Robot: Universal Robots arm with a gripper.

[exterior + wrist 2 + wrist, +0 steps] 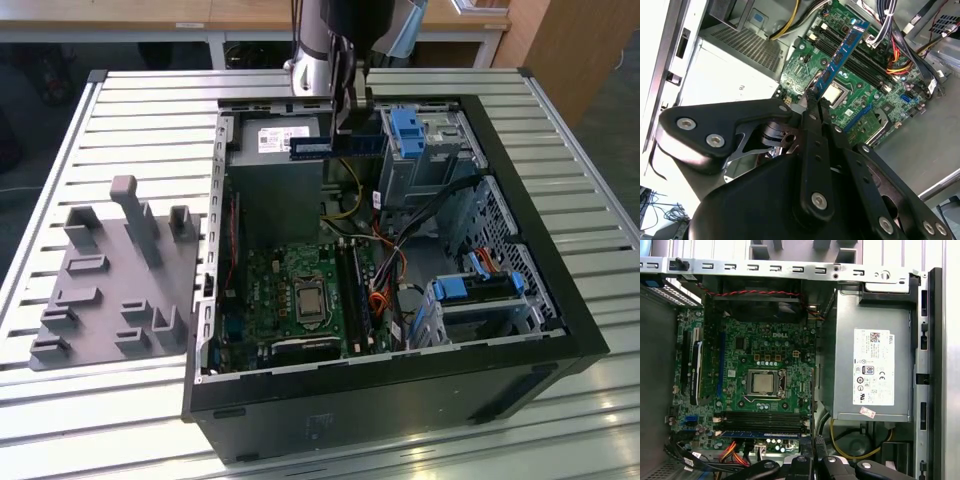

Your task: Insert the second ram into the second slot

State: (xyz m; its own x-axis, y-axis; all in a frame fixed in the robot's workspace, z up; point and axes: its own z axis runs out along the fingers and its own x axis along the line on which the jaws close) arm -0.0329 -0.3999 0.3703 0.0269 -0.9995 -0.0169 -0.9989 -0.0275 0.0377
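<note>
My gripper (345, 122) hangs over the far part of the open computer case and is shut on the second ram (335, 147), a thin blue stick held level in the air. In the second wrist view the ram (842, 52) reaches out from the gripper (812, 99) above the motherboard. In the first wrist view I see the ram (765, 434) edge-on, lying along the dark memory slots (762, 420) and just beside them. The slots (355, 290) lie well below the stick, next to the processor socket (305, 298). I cannot tell whether any slot holds a stick.
A grey power supply (872, 365) fills the case's far corner beside the gripper. Blue drive-bay tabs (405, 130) and a second bay (480, 285) stand at the exterior view's right, with orange and black cables (385, 270) between. A grey fixture plate (110, 290) lies outside the case.
</note>
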